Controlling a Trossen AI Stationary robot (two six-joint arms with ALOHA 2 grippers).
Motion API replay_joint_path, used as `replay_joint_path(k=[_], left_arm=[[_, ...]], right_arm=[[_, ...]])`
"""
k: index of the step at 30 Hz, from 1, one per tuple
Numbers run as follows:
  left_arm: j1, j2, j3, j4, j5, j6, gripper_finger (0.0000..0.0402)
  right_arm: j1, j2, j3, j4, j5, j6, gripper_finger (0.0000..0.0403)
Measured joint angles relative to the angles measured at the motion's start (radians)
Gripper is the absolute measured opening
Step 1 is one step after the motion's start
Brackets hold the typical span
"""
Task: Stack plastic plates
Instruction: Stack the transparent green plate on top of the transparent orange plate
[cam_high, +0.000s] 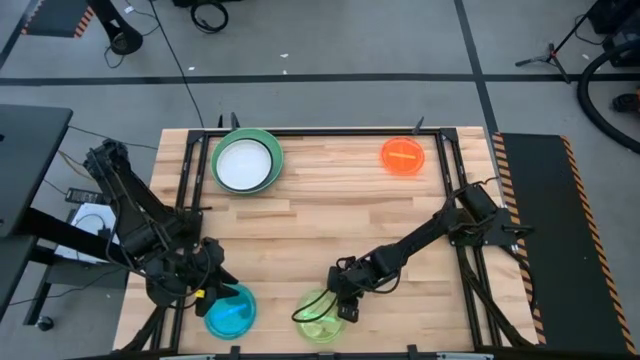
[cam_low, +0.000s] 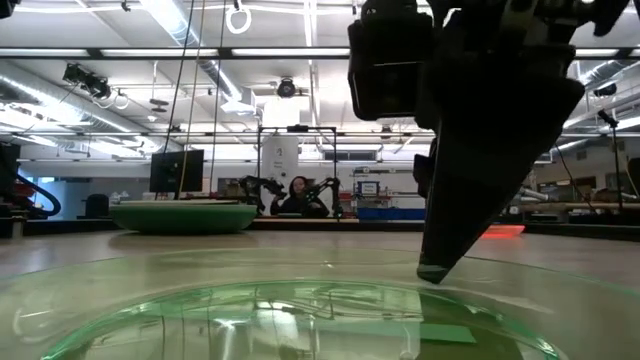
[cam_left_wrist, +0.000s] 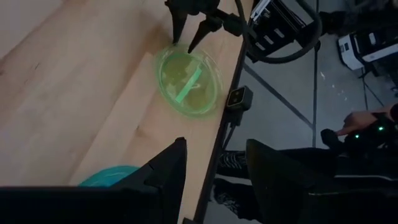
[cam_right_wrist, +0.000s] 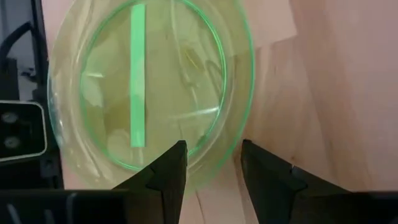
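Right tool (cam_high: 345, 300), fingers parted, poised at the yellow-green plate (cam_high: 321, 317) on a pale wooden bench (cam_high: 320, 215); left tool (cam_high: 205, 283) open beside it; no readable writing.

I see open table (cam_high: 320, 215) mid-board. Near edge crowded: blue plate (cam_high: 231, 311) under left gripper (cam_high: 207, 283), yellow-green plate (cam_high: 322, 317) under right gripper (cam_high: 345, 295).
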Motion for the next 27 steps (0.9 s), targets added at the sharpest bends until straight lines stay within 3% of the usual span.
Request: replay_joint_path(k=[6,14,17,22,27], left_arm=[[-0.036,0.000,0.000,0.002,0.000,-0.065,0.0173],[-0.127,0.000,0.000,0.041,-0.043,-0.162,0.0173],[-0.163,0.015,0.000,0.063,-0.069,-0.183,0.0173],[-0.207,0.069,0.001,0.112,-0.112,-0.203,0.0173],[-0.234,0.146,0.002,0.170,-0.115,-0.270,0.0173]], right_arm=[[0.000,0.006,0.001,-0.014,0.033,0.060,0.0139],[-0.013,0.004,0.001,-0.035,0.031,0.222,0.0015],[-0.034,-0.024,0.008,-0.057,0.004,0.285,0.0012],[-0.104,-0.175,0.034,-0.224,0.050,0.354,0.0006],[-0.240,-0.439,0.035,-0.510,0.115,0.424,0.0004]])
